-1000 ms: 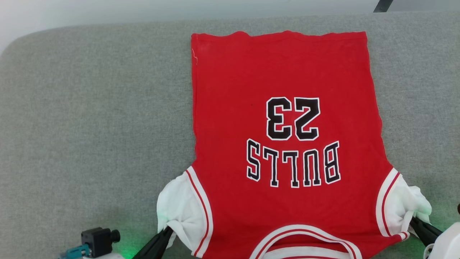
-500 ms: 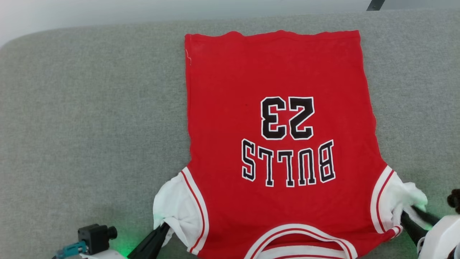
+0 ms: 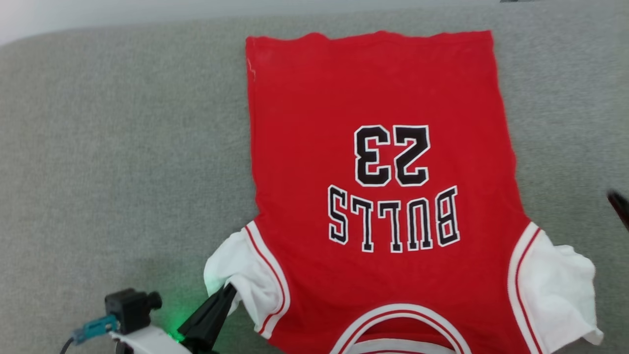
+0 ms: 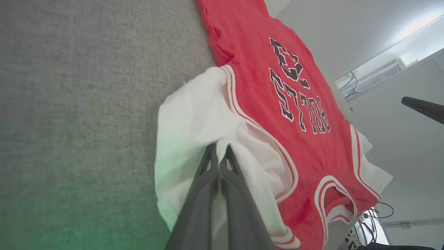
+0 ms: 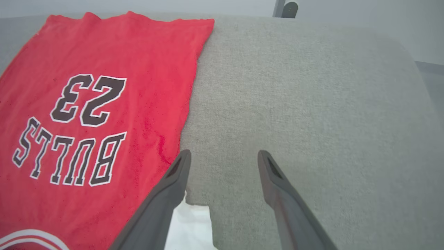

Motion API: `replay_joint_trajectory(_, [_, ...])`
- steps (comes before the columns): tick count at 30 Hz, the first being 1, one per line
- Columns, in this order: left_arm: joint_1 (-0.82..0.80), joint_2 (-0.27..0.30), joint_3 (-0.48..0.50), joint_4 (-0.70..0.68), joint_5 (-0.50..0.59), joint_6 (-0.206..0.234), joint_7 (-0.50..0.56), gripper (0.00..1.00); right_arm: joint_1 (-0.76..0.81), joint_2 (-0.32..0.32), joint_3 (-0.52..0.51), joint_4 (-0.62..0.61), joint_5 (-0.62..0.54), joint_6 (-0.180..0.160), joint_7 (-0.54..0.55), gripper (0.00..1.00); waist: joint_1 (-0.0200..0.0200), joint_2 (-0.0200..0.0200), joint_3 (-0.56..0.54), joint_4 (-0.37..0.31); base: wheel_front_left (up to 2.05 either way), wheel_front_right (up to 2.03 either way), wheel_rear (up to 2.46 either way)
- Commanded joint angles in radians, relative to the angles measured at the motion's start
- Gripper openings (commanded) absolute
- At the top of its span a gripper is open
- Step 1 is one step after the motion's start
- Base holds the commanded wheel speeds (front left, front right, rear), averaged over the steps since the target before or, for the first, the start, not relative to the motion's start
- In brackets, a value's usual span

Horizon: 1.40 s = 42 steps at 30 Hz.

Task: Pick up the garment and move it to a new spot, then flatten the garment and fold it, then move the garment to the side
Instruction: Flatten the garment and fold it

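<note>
Release on the right! The right gripper (image 5: 223, 156), clamped on the garment (image 3: 383, 196) by its white right sleeve (image 3: 560, 290) a second ago, now has its two fingers spread wide. It hangs over the bare grey surface (image 3: 123, 147), just off the red side edge, and a corner of that sleeve peeks out low beside one finger. In the head view one dark finger shows at the far right edge, well apart from the sleeve, which lies loose and rumpled on the grey. The left gripper (image 4: 218, 149) hasn't let go: its fingers are pressed together, pinching the bunched white left sleeve (image 3: 236, 265) at the lower left. The garment lies spread flat on the grey surface, hem at the far end, collar nearest the robot, number and lettering upside down in the head view.
</note>
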Motion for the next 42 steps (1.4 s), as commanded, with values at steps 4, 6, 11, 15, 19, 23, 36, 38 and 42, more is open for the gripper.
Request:
replay_joint_trajectory(4, [-0.054,-0.006,-0.009,-0.033,0.024,0.000,0.017,0.00,-0.267,-0.012,0.093,0.136,-0.005,-0.002,0.084,1.00,0.0000,0.0000,0.070,0.050,0.00,0.00,0.00])
replay_joint_trajectory(6, [-0.073,-0.004,-0.010,-0.046,0.034,-0.002,0.021,0.00,-0.392,-0.002,0.133,0.212,-0.013,-0.002,0.118,1.00,0.0000,0.0000,0.099,0.069,0.00,0.00,0.00])
replay_joint_trajectory(11, [-0.110,-0.008,-0.021,-0.069,0.049,-0.007,0.030,0.00,-0.673,0.003,0.226,0.431,-0.081,-0.002,0.208,1.00,0.0000,0.0000,0.168,0.129,0.00,0.00,0.00])
replay_joint_trajectory(15, [-0.133,-0.016,-0.031,-0.081,0.053,-0.012,0.032,0.00,-0.856,-0.001,0.275,0.601,-0.149,-0.002,0.259,1.00,0.0000,0.0000,0.229,0.175,0.00,0.00,0.00])
replay_joint_trajectory(19, [-0.159,-0.024,-0.049,-0.075,0.055,-0.016,0.033,0.00,-0.999,0.021,0.257,0.766,-0.202,-0.002,0.287,1.00,0.0000,0.0000,0.279,0.218,0.00,0.00,0.00])
replay_joint_trajectory(23, [-0.176,-0.027,-0.059,-0.055,0.037,-0.015,0.025,0.00,-1.082,0.034,0.231,0.897,-0.264,-0.002,0.270,1.00,0.0000,0.0000,0.310,0.250,0.00,0.00,0.00])
replay_joint_trajectory(36, [-0.199,0.000,-0.105,-0.044,0.007,-0.012,-0.002,0.00,-1.067,0.085,0.307,1.109,-0.270,0.003,0.231,0.00,0.0000,0.0000,0.300,0.247,0.00,0.00,0.00])
replay_joint_trajectory(38, [-0.204,-0.002,-0.103,-0.040,0.008,-0.012,-0.007,0.00,-1.055,0.071,0.306,1.115,-0.264,0.002,0.197,0.00,0.0000,0.0000,0.284,0.242,0.00,0.00,0.00])
replay_joint_trajectory(42, [-0.205,-0.010,-0.098,-0.030,0.010,-0.012,-0.014,0.00,-1.032,0.055,0.302,1.128,-0.240,0.001,0.150,0.00,0.0000,0.0000,0.250,0.235,0.00,0.00,0.00])
